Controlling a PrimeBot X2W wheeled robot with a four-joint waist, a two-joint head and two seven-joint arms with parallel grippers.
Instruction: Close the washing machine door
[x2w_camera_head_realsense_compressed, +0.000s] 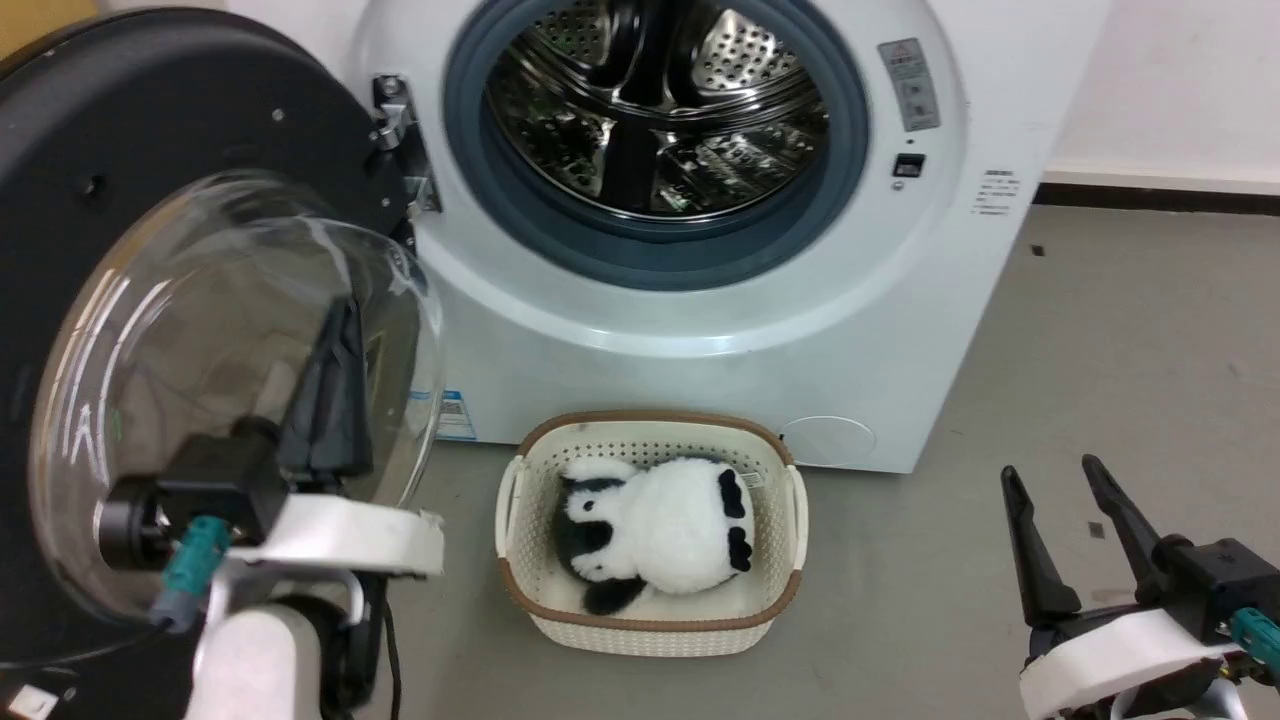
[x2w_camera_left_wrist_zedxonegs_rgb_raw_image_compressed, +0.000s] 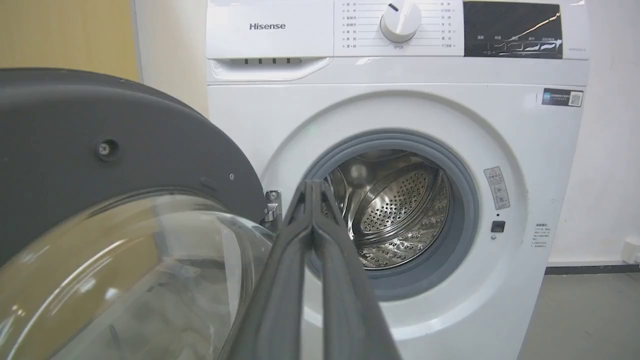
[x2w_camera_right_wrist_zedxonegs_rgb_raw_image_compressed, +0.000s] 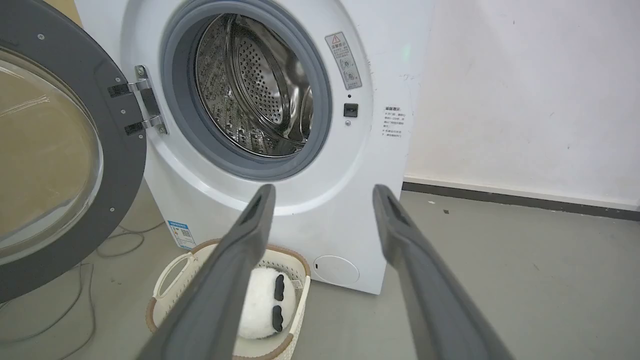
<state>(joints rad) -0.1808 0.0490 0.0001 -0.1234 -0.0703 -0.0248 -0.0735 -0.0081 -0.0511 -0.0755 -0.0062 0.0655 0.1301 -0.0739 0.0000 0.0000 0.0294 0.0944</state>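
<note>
Moving left gripper (x2w_camera_left_wrist_zedxonegs_rgb_raw_image_compressed: 312, 184) clenched empty beside the washing machine door (x2w_camera_head_realsense_compressed: 150, 120) gaping at frame left; resting right gripper (x2w_camera_head_realsense_compressed: 1050, 470) released at lower right.

washing machine door (x2w_camera_head_realsense_compressed: 150, 110): cut off at left edge
warning sticker (x2w_camera_head_realsense_compressed: 910, 85): print too small
plush toy (x2w_camera_right_wrist_zedxonegs_rgb_raw_image_compressed: 262, 305): partly behind my right claw (x2w_camera_right_wrist_zedxonegs_rgb_raw_image_compressed: 324, 192)

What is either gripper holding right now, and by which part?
Nothing is held. The left gripper is shut, fingers pressed together on nothing, beside the glass of the open door. The right gripper is open and empty.
</note>
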